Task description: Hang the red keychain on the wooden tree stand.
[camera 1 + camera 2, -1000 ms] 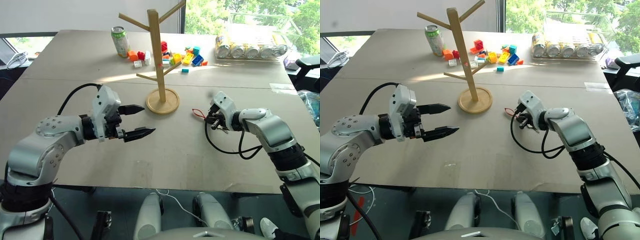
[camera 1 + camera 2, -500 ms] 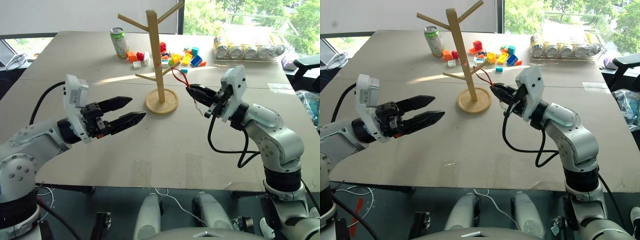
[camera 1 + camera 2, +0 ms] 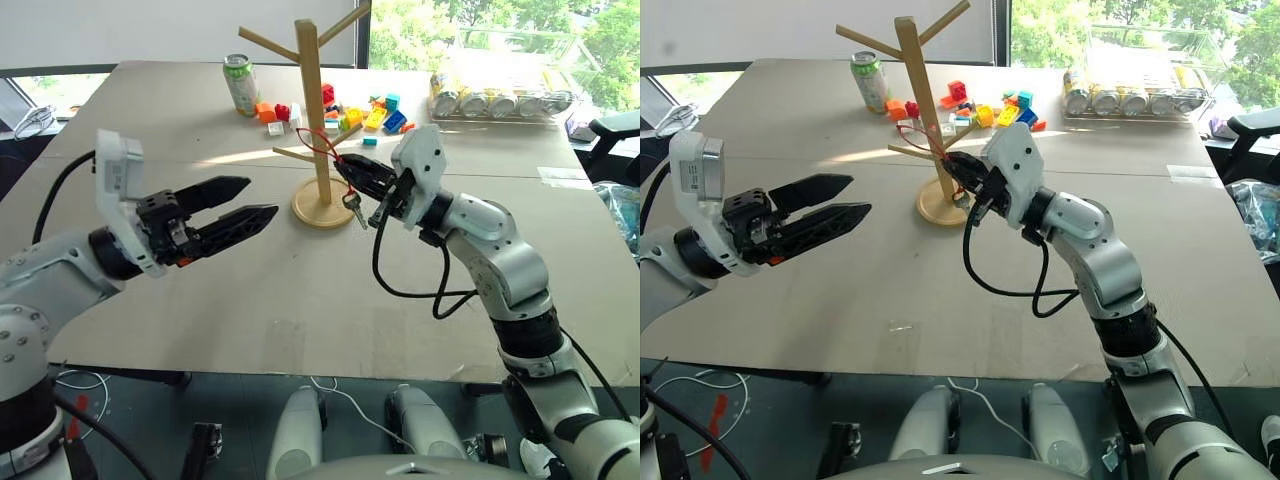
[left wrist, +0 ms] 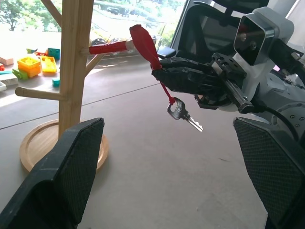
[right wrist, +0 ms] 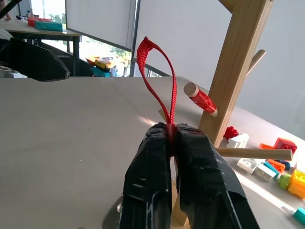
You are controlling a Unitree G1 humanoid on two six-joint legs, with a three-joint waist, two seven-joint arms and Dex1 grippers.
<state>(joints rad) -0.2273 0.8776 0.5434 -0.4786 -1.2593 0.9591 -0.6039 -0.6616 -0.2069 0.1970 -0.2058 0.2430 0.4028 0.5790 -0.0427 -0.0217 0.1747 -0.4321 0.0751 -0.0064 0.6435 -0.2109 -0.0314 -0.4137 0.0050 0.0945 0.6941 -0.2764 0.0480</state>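
While the left gripper hovers over the table with its fingers spread apart and nothing between them, the wooden tree stand rises just to its right. Beside the pole, the right gripper pinches the red keychain, loop up near a peg, key dangling.

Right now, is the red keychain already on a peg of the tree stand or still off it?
Off. The right gripper pinches the red keychain with its loop upright beside a peg of the wooden tree stand, around nothing.
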